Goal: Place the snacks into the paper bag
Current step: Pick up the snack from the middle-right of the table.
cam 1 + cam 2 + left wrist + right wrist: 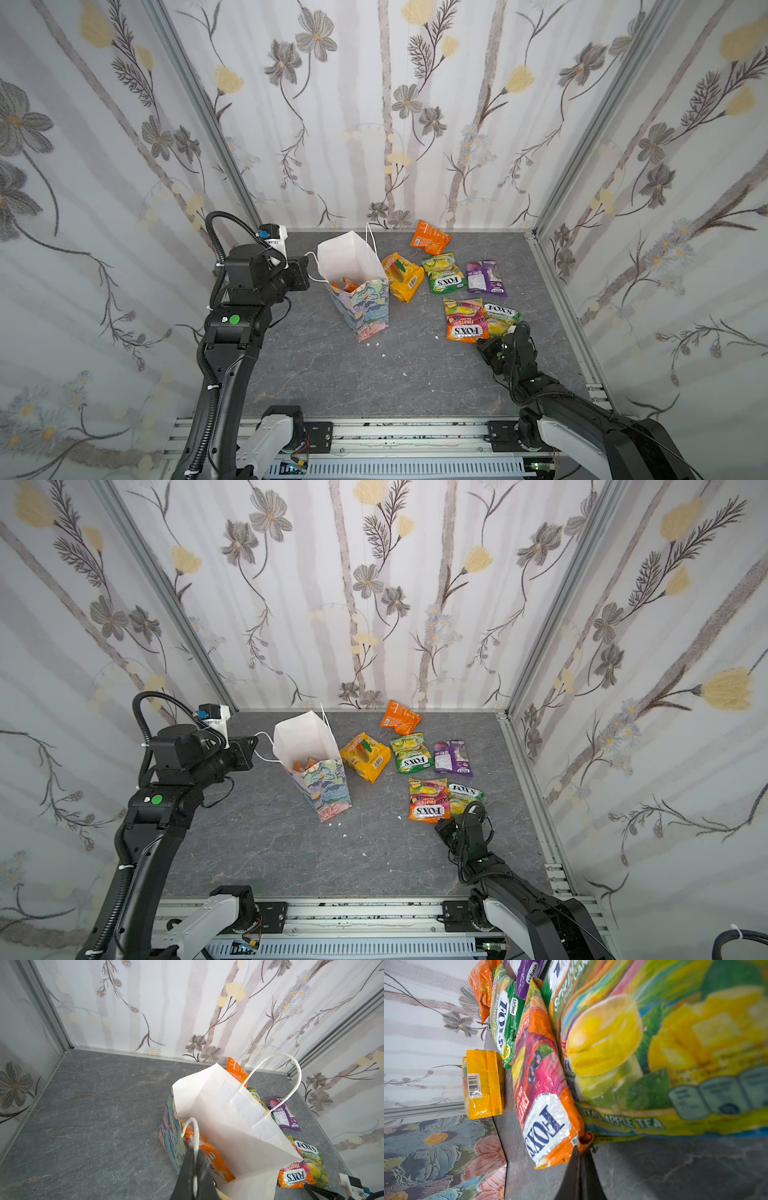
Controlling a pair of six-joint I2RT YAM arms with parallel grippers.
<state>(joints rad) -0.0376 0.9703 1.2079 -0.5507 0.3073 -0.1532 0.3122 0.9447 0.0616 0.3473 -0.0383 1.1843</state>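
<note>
Six crinkled, glossy plastic packets lie flat on the table (332, 374), all to the right of the paper bag (365, 309). One orange packet (430, 237) is nearest the back wall. One yellow packet (402, 277), which may be two stacked, is just beside the bag. Beyond it are one green FOX'S packet (442, 273) and one purple packet (486, 278). Nearest the front, a pink-and-orange FOX'S packet (464, 320) touches a second green FOX'S packet (500, 318). At least one more orange packet (209, 1157) rests inside the bag; the count there I cannot tell. The bag stands open near the table's middle, tall and boxy, smooth white within, pastel flowers printed outside, with two twisted white cord handles. The left gripper (194, 1154) is clamped on one cord handle (194, 1132). The right gripper (582, 1150) is pinched tight on the near corner of the pink-and-orange packet. The table is matt grey, veined like stone, with a few white crumbs (382, 355). Three walls (374, 104) carry flowered paper.
</note>
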